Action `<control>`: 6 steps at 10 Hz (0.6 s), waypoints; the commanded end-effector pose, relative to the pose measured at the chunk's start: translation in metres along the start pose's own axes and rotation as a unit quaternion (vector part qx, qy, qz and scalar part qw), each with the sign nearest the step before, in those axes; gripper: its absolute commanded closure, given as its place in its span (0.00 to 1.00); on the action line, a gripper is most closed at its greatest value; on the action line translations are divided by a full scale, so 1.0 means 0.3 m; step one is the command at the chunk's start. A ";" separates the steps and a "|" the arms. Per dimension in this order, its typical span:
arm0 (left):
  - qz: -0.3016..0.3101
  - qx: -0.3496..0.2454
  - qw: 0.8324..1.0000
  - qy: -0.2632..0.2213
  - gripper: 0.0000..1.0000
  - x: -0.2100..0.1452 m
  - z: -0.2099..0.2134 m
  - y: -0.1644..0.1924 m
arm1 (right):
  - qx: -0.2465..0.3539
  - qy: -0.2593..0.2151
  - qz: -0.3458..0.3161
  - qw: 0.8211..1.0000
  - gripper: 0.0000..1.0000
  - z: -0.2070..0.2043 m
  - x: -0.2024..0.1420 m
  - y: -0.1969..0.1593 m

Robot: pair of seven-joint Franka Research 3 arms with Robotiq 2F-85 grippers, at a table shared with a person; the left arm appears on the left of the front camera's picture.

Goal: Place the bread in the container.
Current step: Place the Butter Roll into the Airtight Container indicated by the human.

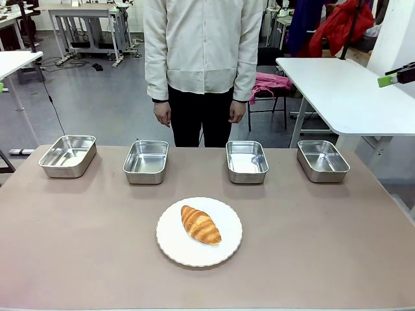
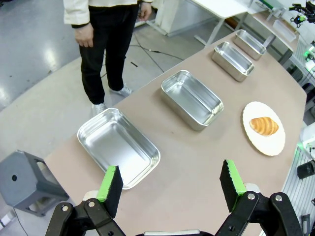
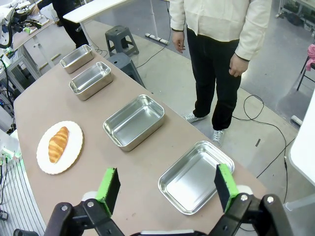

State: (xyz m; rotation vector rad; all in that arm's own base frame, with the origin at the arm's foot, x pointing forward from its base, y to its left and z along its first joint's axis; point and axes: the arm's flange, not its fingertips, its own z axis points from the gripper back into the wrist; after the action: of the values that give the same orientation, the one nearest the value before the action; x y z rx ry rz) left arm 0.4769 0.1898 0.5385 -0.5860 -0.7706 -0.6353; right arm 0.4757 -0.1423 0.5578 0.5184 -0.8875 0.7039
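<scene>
Out in the middle of the counter [image 1: 78,246], the croissant [image 1: 200,225] is sitting at a slant on a scalloped white plate [image 1: 170,245], nothing else touching it. Beyond it, four shiny steel trays are lining up in a row along the far edge. The left-middle tray [image 1: 146,162] and right-middle tray [image 1: 247,162] are lying closest to the plate, and honestly I can't tell which one it's meant for. The person is standing behind the row with both hands hanging down.

I'm holding my left claw [image 2: 170,182] and right claw [image 3: 166,182] spread wide with nothing in either, both hovering well above the counter near its ends.

Handling-wise, I'm guessing this thing is super light, flaky and hollow, so it's going to crush or shed crust if I squeeze hard. That glossy crust is probably a bit slick too. I'm thinking pinch it across the fat middle, pads on the two long sides, just firm enough to lift. The tapered tips are looking too thin and snappy to grab.
</scene>
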 end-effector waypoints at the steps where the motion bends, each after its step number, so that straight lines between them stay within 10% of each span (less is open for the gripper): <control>1: -0.001 -0.002 1.000 -0.002 0.00 0.002 0.006 -0.004 | -0.001 -0.001 0.001 1.000 0.00 0.002 0.003 0.002; 6: -0.001 -0.002 1.000 -0.002 0.00 0.002 0.006 -0.004 | -0.001 -0.001 0.001 1.000 0.00 0.002 0.003 0.002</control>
State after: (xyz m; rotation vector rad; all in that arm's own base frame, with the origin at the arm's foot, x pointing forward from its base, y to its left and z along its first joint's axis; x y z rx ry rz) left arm 0.4769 0.1898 0.5385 -0.5860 -0.7706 -0.6353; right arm 0.4757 -0.1423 0.5578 0.5184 -0.8875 0.7039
